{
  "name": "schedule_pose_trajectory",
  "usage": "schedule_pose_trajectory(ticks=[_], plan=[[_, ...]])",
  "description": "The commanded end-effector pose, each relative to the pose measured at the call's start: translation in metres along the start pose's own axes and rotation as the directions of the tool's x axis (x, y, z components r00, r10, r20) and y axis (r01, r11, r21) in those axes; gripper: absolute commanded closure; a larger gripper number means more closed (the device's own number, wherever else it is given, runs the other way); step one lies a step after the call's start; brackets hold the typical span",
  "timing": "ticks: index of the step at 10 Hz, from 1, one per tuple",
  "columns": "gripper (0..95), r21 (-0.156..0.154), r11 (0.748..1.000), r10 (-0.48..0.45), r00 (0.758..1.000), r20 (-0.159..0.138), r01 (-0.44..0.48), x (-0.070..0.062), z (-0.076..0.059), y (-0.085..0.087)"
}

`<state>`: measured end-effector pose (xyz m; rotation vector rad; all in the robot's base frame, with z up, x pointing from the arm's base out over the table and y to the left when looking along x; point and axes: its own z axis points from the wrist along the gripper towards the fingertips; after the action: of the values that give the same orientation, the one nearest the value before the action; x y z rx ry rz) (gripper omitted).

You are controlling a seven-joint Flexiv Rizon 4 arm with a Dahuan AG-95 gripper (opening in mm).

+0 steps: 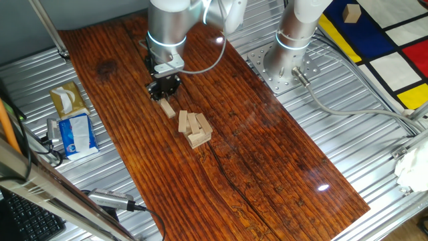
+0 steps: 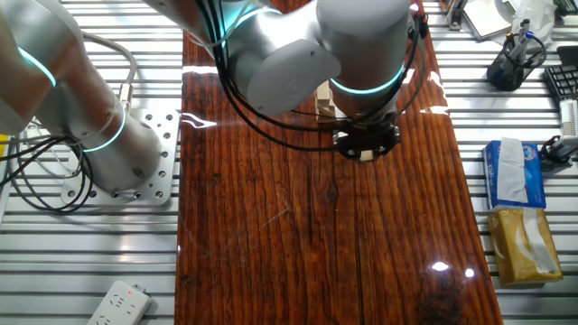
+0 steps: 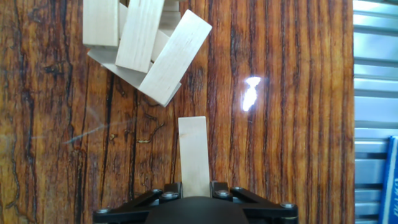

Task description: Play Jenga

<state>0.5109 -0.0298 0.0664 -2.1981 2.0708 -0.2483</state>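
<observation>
Dark, cracked wood grain covers the counter (image 1: 267, 154), a long board laid on ribbed metal decking (image 1: 374, 140). Most of the board's near half lies bare, and its long edges sit well clear of the blocks.

Near the far middle lies the Jenga pile (image 1: 194, 128), a loose heap of pale bars; in the hand view its top bars are skewed and fanned over a lower one. One single bar (image 3: 194, 155) lies flat on the wood just apart from the pile, pointing toward it. The gripper (image 1: 164, 89) stands over this bar's near end, jaws set on either side of it; whether they actually pinch it cannot be told.

Beside the board's left edge rest a tan tissue pack (image 1: 67, 100) and a blue one (image 1: 75, 134), tissue poking from each; any print on them is too small to read. A power strip (image 2: 117, 304) lies on the decking in the other fixed view.
</observation>
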Motion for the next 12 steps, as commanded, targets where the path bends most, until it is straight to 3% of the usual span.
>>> schedule_pose_trajectory(ticks=[1,12], plan=[[95.0,0.003,1.0,0.0,1.0,0.004,0.0,0.0002,0.0036,-0.0005],[95.0,0.018,1.0,0.006,1.0,0.003,-0.006,0.0001,0.0035,-0.0005]])
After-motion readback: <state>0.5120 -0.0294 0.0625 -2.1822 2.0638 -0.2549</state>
